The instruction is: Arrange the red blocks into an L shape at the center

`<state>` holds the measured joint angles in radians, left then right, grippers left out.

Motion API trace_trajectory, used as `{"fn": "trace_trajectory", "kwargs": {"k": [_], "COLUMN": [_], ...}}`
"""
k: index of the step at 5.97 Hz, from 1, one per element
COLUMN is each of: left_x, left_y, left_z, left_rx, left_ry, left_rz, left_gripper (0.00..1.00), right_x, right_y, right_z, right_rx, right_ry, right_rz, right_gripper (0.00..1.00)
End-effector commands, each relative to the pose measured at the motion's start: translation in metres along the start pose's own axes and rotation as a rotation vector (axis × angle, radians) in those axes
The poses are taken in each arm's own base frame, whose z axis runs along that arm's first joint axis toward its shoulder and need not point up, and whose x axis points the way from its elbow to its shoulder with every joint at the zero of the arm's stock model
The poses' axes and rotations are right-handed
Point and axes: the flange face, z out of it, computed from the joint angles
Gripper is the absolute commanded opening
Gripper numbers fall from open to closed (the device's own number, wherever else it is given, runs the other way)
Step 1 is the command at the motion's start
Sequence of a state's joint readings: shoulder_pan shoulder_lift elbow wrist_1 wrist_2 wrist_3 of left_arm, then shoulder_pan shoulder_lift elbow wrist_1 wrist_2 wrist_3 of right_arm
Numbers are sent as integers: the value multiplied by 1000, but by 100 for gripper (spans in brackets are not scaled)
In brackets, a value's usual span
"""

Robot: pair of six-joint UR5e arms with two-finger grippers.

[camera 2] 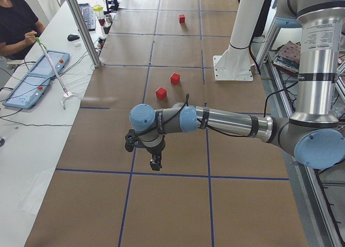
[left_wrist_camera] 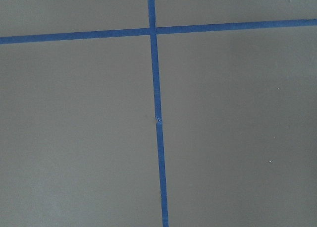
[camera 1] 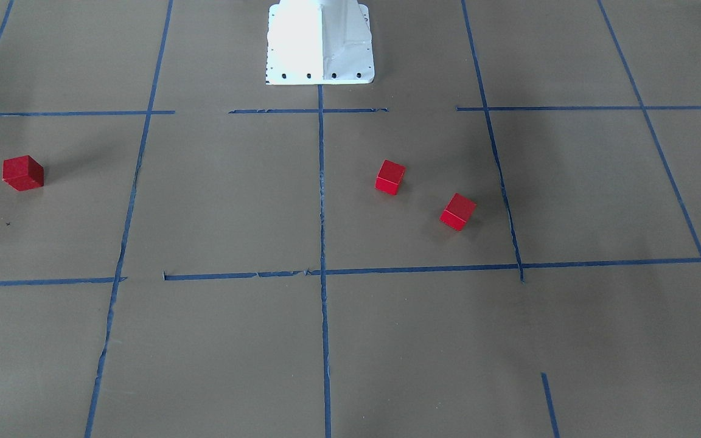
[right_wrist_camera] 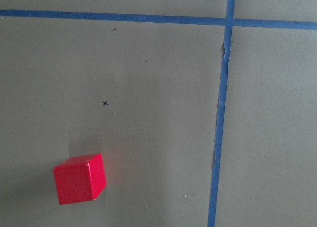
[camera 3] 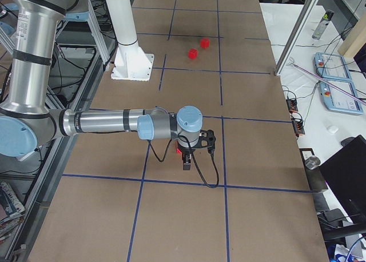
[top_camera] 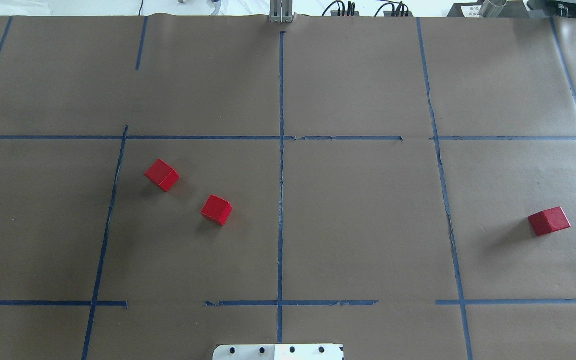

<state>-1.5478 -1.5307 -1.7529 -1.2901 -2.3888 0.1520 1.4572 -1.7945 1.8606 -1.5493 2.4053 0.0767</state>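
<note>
Far left of the centre tape line (top_camera: pixel 281 215) hang the left fingers (camera 2: pixel 155 164), wide open. Nearer the line's left sit a red block (top_camera: pixel 162 175) and its twin (top_camera: pixel 216 210), apart and unjoined. Far right lies the third block (top_camera: pixel 549 221). The right fingers (camera 3: pixel 187 162) hover to the right of it, probably to fetch it. They are wide open.

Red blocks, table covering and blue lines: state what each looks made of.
Red blocks: probably painted wood or hard plastic. The faces are matte and even with crisp edges, and no grain is visible.
Table covering: looks like brown kraft paper, dull and uniform with no sheen.
Blue lines: adhesive tape, likely painter's tape. The strips are thin and flat, with edges ragged and torn in places.
</note>
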Motion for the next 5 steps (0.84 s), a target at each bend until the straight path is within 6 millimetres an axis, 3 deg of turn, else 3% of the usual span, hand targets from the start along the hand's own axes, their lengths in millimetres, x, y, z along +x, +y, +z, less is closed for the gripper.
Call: {"fn": "trace_trajectory", "kwargs": {"k": [1, 4, 5], "left_x": [-2, -8, -13], "left_y": [0, 7, 23], "left_z": [-11, -6, 2], "left_rx": [34, 26, 18], "left_ry": [-8, -4, 12], "left_rz": [11, -8, -15], "left_gripper": [100, 100, 100], "right_x": [1, -2, -4], "right_y": [2, 4, 2], "right_z": [1, -1, -2], "right_rx": [-2, 7, 53], "right_ry": [-1, -10, -10], "right_rz": [2, -6, -60], "right_gripper": [100, 100, 100]}}
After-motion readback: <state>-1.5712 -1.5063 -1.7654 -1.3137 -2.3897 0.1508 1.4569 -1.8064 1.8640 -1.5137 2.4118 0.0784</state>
